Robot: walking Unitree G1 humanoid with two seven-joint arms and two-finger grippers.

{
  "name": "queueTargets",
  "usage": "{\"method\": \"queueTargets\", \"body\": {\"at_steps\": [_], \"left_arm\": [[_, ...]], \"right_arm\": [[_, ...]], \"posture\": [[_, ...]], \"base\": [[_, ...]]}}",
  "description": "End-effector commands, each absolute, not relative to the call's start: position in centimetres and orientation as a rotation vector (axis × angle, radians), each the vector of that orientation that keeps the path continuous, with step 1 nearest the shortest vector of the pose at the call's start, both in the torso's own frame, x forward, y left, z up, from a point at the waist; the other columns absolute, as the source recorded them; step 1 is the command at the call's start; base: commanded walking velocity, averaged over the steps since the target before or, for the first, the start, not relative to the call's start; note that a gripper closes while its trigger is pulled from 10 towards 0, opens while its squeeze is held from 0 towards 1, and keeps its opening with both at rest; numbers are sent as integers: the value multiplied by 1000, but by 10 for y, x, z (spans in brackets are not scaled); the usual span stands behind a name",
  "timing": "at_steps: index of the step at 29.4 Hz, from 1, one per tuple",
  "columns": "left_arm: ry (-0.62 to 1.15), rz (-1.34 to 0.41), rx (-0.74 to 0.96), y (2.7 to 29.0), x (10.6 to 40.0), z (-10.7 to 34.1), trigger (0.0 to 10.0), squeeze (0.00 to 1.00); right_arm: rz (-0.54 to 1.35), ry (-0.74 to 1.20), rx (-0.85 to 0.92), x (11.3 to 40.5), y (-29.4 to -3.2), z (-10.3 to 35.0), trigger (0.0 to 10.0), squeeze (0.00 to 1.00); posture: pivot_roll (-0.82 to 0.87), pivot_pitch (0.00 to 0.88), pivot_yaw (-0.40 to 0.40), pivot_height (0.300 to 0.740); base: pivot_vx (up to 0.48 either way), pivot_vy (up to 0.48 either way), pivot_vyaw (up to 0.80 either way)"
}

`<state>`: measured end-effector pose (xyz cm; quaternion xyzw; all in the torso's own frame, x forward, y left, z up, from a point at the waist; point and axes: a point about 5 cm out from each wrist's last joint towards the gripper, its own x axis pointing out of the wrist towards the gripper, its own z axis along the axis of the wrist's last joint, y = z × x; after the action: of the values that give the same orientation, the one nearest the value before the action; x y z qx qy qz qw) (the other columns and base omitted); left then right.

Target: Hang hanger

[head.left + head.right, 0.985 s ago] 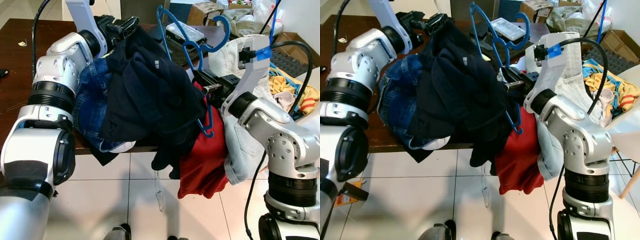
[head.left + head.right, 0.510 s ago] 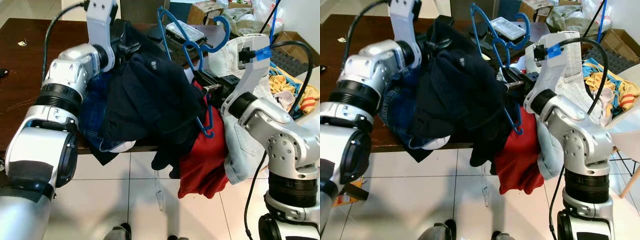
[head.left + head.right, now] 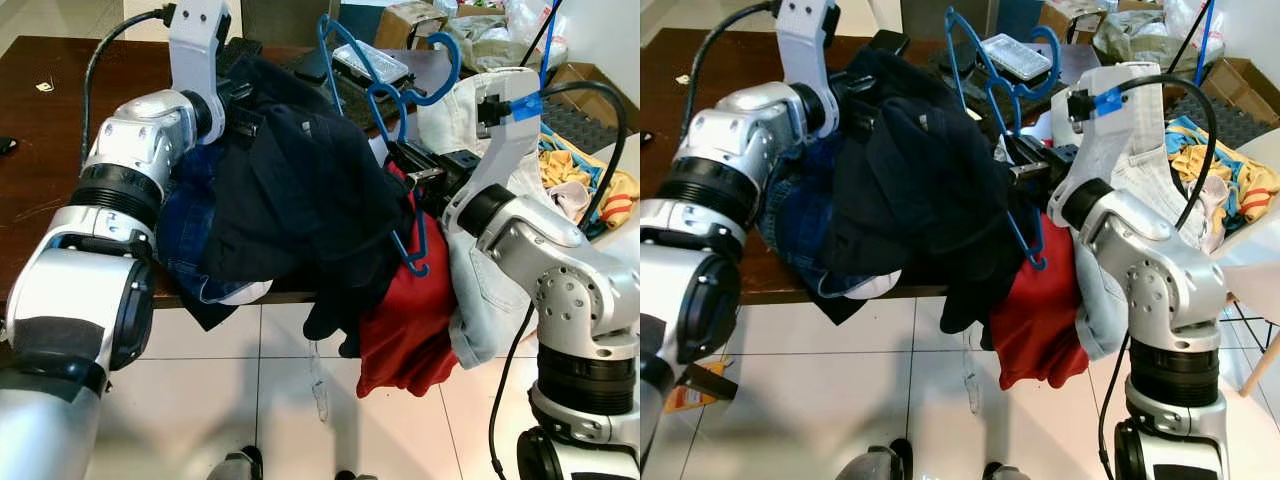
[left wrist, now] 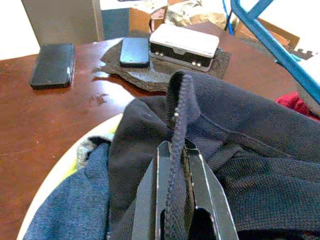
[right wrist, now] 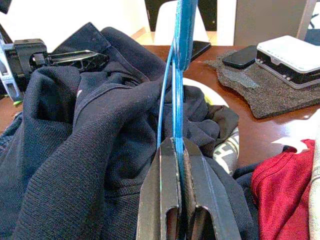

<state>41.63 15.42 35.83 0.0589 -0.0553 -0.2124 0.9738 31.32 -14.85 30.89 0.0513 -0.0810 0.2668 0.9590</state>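
My right claw (image 5: pixel 176 150) is clamping the blue hanger (image 3: pixel 400 95) by one shoulder arm, so the hanger is rising straight up from my fingers beside the dark navy garment (image 3: pixel 300 190). My left claw (image 4: pixel 175 150) is pinching that garment's collar edge above the brown bench (image 3: pixel 45 130), with a red garment (image 3: pixel 405 320) hanging just below my right claw.
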Motion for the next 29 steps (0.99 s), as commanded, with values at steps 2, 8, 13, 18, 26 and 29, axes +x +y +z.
{"method": "queueTargets", "body": {"at_steps": [2, 8, 13, 18, 26, 29], "left_arm": [[-259, -459, 138, 154, 408, 388, 0, 0], [-509, -722, 62, 138, 380, 417, 0, 0], [-625, -879, -34, 135, 353, 431, 196, 0], [-709, -985, -115, 130, 317, 426, 9961, 0], [-700, -882, -190, 127, 308, 404, 10000, 0], [-700, -882, -178, 128, 303, 405, 10000, 0]], "right_arm": [[541, -167, 106, 312, -149, 307, 10000, 0], [532, -186, 114, 315, -151, 309, 10000, 0], [520, -209, 136, 317, -152, 311, 10000, 0], [506, -275, 236, 322, -154, 316, 10000, 0], [533, -411, 441, 323, -157, 333, 10000, 0], [569, -453, 478, 321, -158, 339, 10000, 0]], "posture": [[76, 238, -31, 740], [88, 214, -24, 740], [105, 197, -23, 740], [134, 179, -31, 740], [175, 148, -43, 740], [184, 137, -38, 740]], "base": [[0, 0, 0], [0, 0, 0], [0, 0, 0], [0, 0, 0], [0, 0, 0], [-206, 0, 0]]}}
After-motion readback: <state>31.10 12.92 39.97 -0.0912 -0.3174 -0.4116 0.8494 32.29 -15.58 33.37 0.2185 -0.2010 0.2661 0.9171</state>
